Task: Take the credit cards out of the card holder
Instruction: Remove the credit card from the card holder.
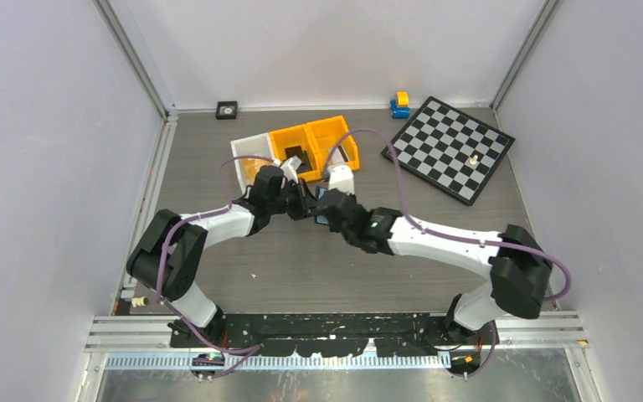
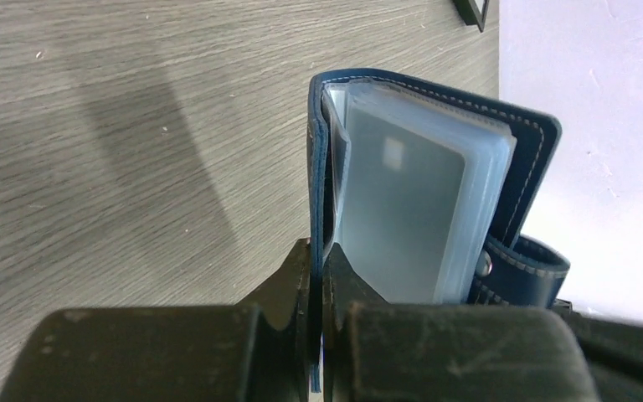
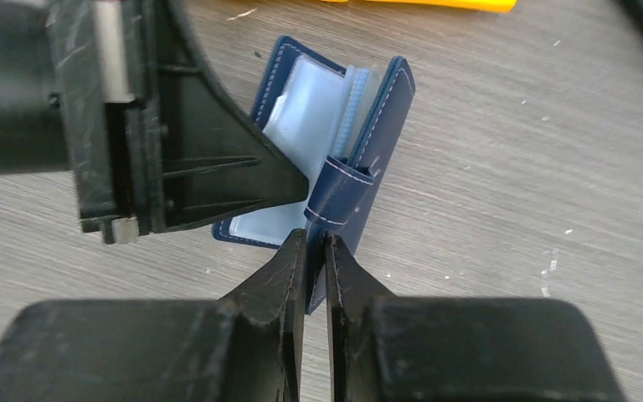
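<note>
Holder (image 2: 419,209) hangs between the two grippers, over the middle of the table (image 1: 301,268) and just in front of the bins; whether it touches the wood cannot be told. The left gripper (image 2: 318,255) has its fingers (image 2: 289,285) drawn almost together, pinching the bottom edge of one navy cover between them. The right gripper (image 3: 311,247) is just as narrow, its fingers (image 3: 345,280) clamped on the lower edge of the other cover, right under the looped tab (image 3: 339,193). The two grippers nearly touch each other around it.

The holder stands open like a book. It is navy outside with pale stitching along the edges. A stack of frosted blue-grey sleeves (image 2: 477,193) fans out from the spine. Through the front sleeve shows a flat grey sheet with a small pale patch (whether cards sit in the sleeves cannot be told). The tab curls at the lower side, a metal snap beside it.

Behind the grippers sit two orange bins (image 1: 335,127) side by side, with a white bin (image 1: 241,151) touching them on the left. The nearer orange bin holds a dark block (image 1: 295,157). Something tan lies in the white bin, too blurred to name. A chessboard (image 1: 450,146) lies well apart to the right.
</note>
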You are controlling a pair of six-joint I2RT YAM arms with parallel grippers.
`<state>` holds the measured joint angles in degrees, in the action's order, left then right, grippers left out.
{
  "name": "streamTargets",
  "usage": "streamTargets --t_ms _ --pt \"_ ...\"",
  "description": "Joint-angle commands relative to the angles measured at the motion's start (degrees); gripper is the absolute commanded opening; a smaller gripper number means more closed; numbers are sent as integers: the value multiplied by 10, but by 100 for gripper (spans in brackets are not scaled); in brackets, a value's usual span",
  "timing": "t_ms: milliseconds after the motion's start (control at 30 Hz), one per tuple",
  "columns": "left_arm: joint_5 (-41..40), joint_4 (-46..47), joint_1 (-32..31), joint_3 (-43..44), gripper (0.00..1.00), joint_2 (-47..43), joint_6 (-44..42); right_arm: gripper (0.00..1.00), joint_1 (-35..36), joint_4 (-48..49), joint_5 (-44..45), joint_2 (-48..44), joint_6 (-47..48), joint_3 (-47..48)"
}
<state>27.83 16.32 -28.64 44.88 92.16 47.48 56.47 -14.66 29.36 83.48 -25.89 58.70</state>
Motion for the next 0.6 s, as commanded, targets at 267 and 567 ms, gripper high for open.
streamTargets --t_ms 267,567 --pt "-7 -7 -2 24 1 3 -10 1 69 -41 226 56 62 76" --pt "15 9 -1 26 4 13 2 0 27 14 35 19 49 37"
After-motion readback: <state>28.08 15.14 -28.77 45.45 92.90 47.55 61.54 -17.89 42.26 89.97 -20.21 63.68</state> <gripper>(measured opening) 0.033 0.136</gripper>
